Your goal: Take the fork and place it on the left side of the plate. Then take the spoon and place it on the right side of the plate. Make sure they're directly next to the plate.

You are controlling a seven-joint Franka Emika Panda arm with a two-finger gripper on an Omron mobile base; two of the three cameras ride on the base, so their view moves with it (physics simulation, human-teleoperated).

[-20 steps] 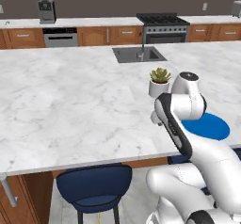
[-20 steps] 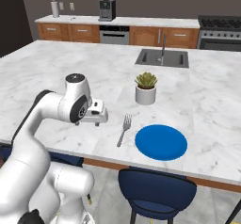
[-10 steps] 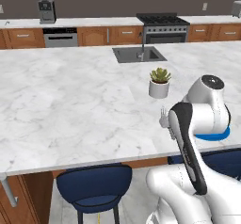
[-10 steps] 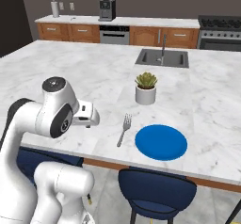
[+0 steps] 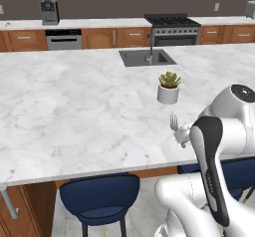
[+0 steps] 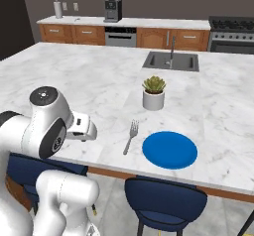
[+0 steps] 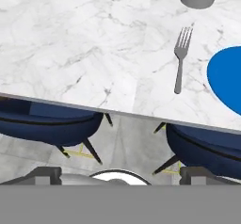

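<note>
The grey fork (image 6: pixel 130 137) lies flat on the marble counter just left of the blue plate (image 6: pixel 169 149), with a narrow gap between them and its tines pointing away from the front edge. In the hand view the fork (image 7: pixel 180 63) lies upper right, beside the plate's (image 7: pixel 228 79) rim. My gripper (image 6: pixel 83 131) hangs over the counter's front edge, well left of the fork. Its jaws stand open in the hand view, gripper (image 7: pixel 122 176) holding nothing. From the left base view the fork's tines (image 5: pixel 174 122) peek out behind my arm. The spoon is out of view.
A potted succulent (image 6: pixel 154 93) in a white pot stands behind the fork and plate. A sink (image 6: pixel 171 60) is set in the counter farther back. Blue stools (image 6: pixel 163 200) stand below the front edge, also stools (image 7: pixel 47 119). Bare marble (image 5: pixel 74 111) stretches left.
The arm has pulled back and left from the fork toward the counter's front edge, its elbow swinging toward the base. The gripper stays open. Fork and plate have not moved.
</note>
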